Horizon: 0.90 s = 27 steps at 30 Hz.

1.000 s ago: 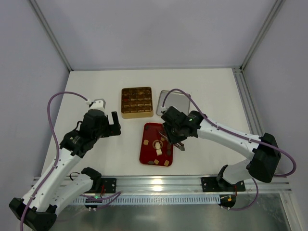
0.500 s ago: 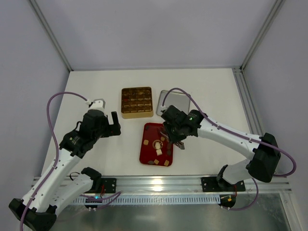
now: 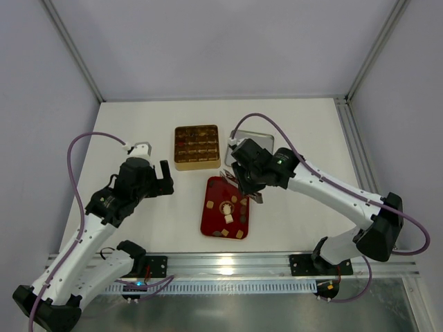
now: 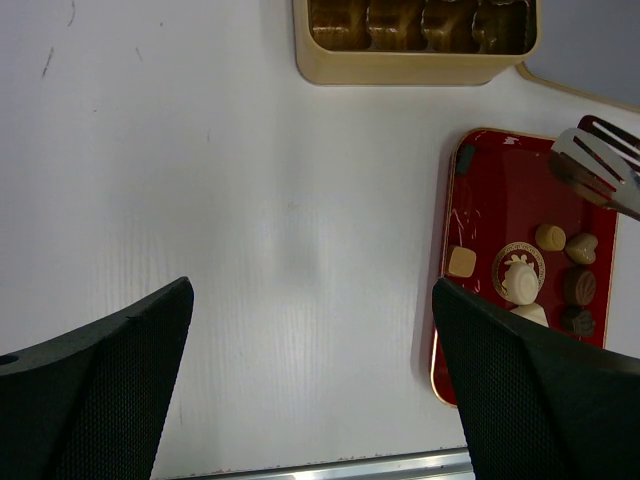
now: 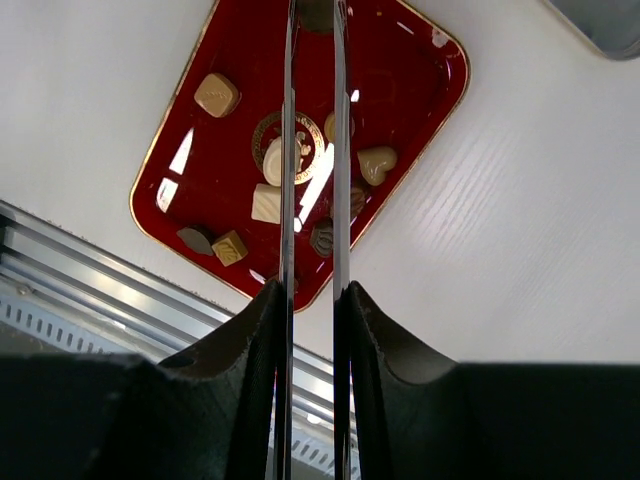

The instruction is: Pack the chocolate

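Several small chocolates (image 3: 226, 213), dark, tan and cream, lie in the red tray (image 3: 214, 188); they also show in the left wrist view (image 4: 520, 277) and the right wrist view (image 5: 272, 160). My right gripper (image 3: 249, 185) is shut on metal tongs (image 5: 290, 150), whose tips hang over the tray's far end (image 4: 600, 165). Something dark sits between the tips (image 5: 316, 14); I cannot tell what it is. The gold gridded box (image 3: 197, 146) stands just beyond the tray. My left gripper (image 3: 166, 178) is open and empty over bare table left of the tray (image 4: 310, 400).
A silver lid (image 3: 263, 146) lies right of the gold box, partly under my right arm. A metal rail (image 3: 228, 263) runs along the table's near edge. The enclosure walls stand at the back and sides.
My right gripper has lifted and moved with the tongs from the tray's right side toward its far end, nearer the gold box. The left arm has not moved.
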Available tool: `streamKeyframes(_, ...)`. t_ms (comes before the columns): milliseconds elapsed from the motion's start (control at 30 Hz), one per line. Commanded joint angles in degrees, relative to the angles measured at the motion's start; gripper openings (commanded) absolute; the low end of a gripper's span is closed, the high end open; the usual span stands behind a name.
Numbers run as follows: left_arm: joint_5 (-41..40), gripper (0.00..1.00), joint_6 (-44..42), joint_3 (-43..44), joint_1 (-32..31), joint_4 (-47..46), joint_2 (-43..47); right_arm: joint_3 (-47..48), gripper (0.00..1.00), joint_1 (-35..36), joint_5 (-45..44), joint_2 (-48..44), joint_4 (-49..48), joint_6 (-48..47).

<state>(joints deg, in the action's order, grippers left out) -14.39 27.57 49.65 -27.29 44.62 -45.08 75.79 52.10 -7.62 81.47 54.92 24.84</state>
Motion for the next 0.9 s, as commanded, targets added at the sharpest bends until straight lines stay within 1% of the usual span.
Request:
streamKeyframes(0,-0.6,1.0,-0.4,-0.1,0.2,-1.2,0.6,6.8,0.31,-0.3,-1.3,1.5,-1.6,-2.2)
streamKeyframes(167,-0.6,1.0,-0.5,-0.1,0.3,-1.2,0.5,14.5,0.31,-0.9,-1.7,6.9,-4.2,-3.7)
streamKeyframes(400,-0.3,1.0,-0.5,-0.2,0.2,-1.3,0.3,23.6,0.31,-2.7,-2.1,18.8,-10.4,-4.8)
streamKeyframes(433,-0.3,1.0,-0.5,-0.2,0.2,-1.3,0.3,26.1,0.31,-3.1,-2.7,20.1,-10.9,-4.9)
streamKeyframes(500,-0.4,1.0,-0.5,-0.1,0.2,-1.2,0.4,29.7,0.31,-3.5,-3.5,22.9,-7.9,-5.2)
streamKeyframes(533,-0.4,1.0,-0.4,-0.2,0.2,-0.9,0.5,31.2,0.31,-3.7,-4.2,23.0,-7.5,-5.4)
streamKeyframes(700,-0.3,1.0,-0.4,-0.3,0.2,-1.2,0.9,30.6,0.31,-4.3,-5.3,20.7,-6.7,-5.5)
streamKeyframes(867,-0.1,1.0,-0.4,-0.2,0.2,-1.3,0.7,27.3,0.31,-5.9,-6.1,17.0,-6.3,-5.0)
